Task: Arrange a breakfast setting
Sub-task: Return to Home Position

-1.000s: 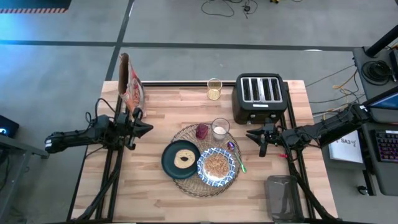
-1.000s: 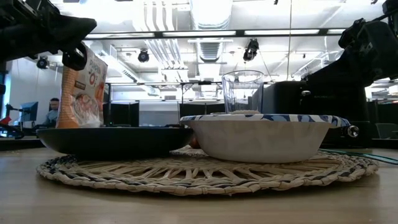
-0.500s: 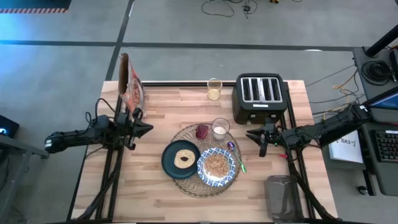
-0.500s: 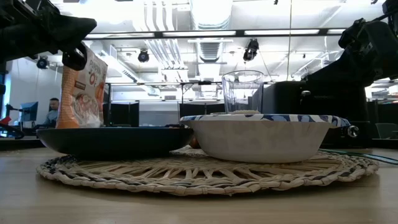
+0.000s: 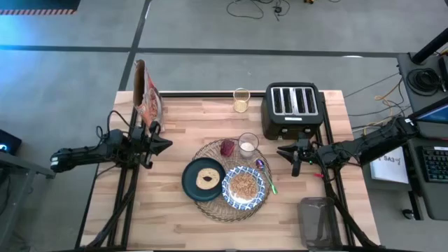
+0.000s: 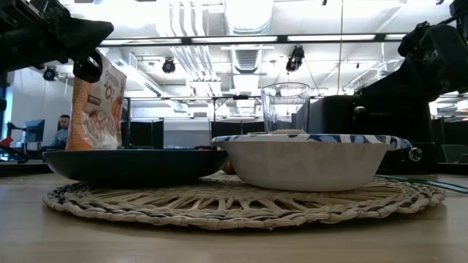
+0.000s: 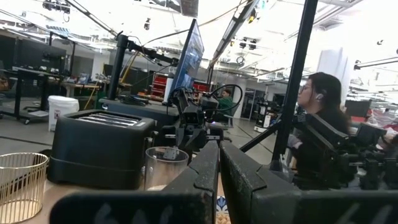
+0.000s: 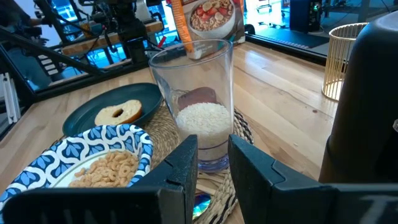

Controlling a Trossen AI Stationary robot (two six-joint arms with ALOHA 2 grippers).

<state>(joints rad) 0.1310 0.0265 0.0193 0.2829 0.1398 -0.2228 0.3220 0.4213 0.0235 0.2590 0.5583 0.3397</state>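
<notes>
A round woven placemat (image 5: 231, 204) lies mid-table. On it rest a dark teal plate (image 5: 190, 183) with a bagel, a blue-and-white bowl (image 5: 243, 187) of cereal and a clear glass (image 5: 248, 145) with white contents. A green-handled spoon (image 5: 269, 180) lies at the mat's right edge. My left gripper (image 5: 166, 145) hangs shut left of the mat, pointing toward it. My right gripper (image 5: 283, 152) hangs mostly shut right of the glass (image 8: 199, 106), apart from it, with nothing between its fingers.
A black four-slot toaster (image 5: 292, 108) stands at the back right, a gold wire cup (image 5: 241, 100) to its left, and a cereal bag (image 5: 145, 94) at the back left. A small dark red thing (image 5: 227, 148) sits beside the glass. A clear container (image 5: 318, 222) sits near right.
</notes>
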